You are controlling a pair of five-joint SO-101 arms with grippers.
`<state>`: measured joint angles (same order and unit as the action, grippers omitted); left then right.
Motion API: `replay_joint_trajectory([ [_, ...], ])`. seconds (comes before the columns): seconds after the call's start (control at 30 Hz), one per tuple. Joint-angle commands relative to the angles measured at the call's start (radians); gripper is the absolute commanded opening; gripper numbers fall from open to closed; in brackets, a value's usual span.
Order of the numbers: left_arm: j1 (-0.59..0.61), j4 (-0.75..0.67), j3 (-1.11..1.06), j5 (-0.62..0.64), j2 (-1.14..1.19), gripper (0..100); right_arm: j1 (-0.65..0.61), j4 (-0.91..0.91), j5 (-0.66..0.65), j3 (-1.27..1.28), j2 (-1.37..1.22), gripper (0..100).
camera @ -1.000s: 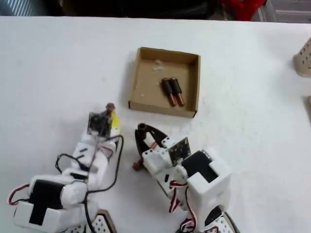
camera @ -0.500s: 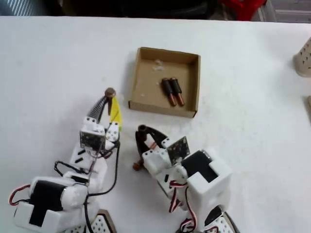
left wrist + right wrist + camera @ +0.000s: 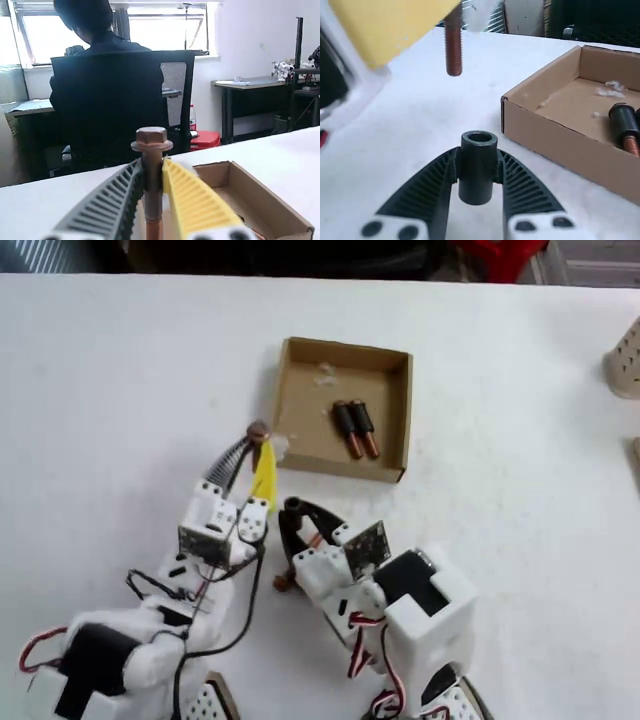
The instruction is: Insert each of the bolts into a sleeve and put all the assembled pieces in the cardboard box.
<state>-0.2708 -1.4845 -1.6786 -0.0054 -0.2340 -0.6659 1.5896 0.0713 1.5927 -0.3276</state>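
Observation:
My left gripper (image 3: 255,443) is shut on a copper bolt (image 3: 152,175), held upright with its hex head (image 3: 258,429) on top, just off the cardboard box's (image 3: 292,456) near left corner. My right gripper (image 3: 294,512) is shut on a black sleeve (image 3: 478,165), upright with its bore facing up, close in front of the box (image 3: 555,135). The bolt's threaded end (image 3: 454,45) hangs above and a little to one side of the sleeve. Two assembled bolt-and-sleeve pieces (image 3: 355,428) lie inside the box. Another copper bolt (image 3: 284,582) lies on the table beside the right arm.
The white table (image 3: 120,390) spreads wide to the left and far side. A pale perforated object (image 3: 627,360) stands at the right edge. In the left wrist view a person sits in an office chair (image 3: 115,100) behind the table.
My left arm has carried the bolt rightward and slightly toward the box, nearer the sleeve. The right arm with the sleeve has stayed still.

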Motion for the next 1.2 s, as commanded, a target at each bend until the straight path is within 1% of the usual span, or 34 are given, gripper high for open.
replay_joint_trajectory([
  [0.0,-0.019,0.213,0.002,0.017,-0.185,2,0.002,-0.004,-0.015,-0.017,0.027,1.7],
  [0.07,-0.016,0.371,0.018,0.074,-0.291,2,0.002,-0.004,-0.015,-0.017,0.027,1.7],
  [0.13,-0.012,0.534,0.038,0.104,-0.403,2,0.002,-0.004,-0.015,-0.017,0.027,1.7],
  [0.3,-0.047,0.878,0.043,0.117,-0.674,2,0.002,-0.004,-0.015,-0.017,0.027,1.7],
  [0.4,-0.067,1.037,0.043,0.118,-0.819,2,0.002,0.002,-0.015,-0.018,0.008,1.7],
  [0.63,-0.117,1.330,0.048,0.120,-1.101,2,0.002,0.131,-0.015,-0.049,-0.105,1.7],
  [0.73,-0.140,1.407,0.048,0.121,-1.191,2,0.002,0.157,-0.015,-0.055,-0.131,1.7],
  [0.8,-0.154,1.422,0.041,0.158,-1.244,2,0.002,0.159,-0.015,-0.055,-0.133,1.7],
  [0.9,-0.160,1.424,0.035,0.224,-1.294,2,0.002,0.159,-0.015,-0.055,-0.133,1.7],
  [1.17,-0.180,1.416,-0.021,0.235,-1.310,2,-0.001,0.160,-0.015,-0.052,-0.133,1.7],
])
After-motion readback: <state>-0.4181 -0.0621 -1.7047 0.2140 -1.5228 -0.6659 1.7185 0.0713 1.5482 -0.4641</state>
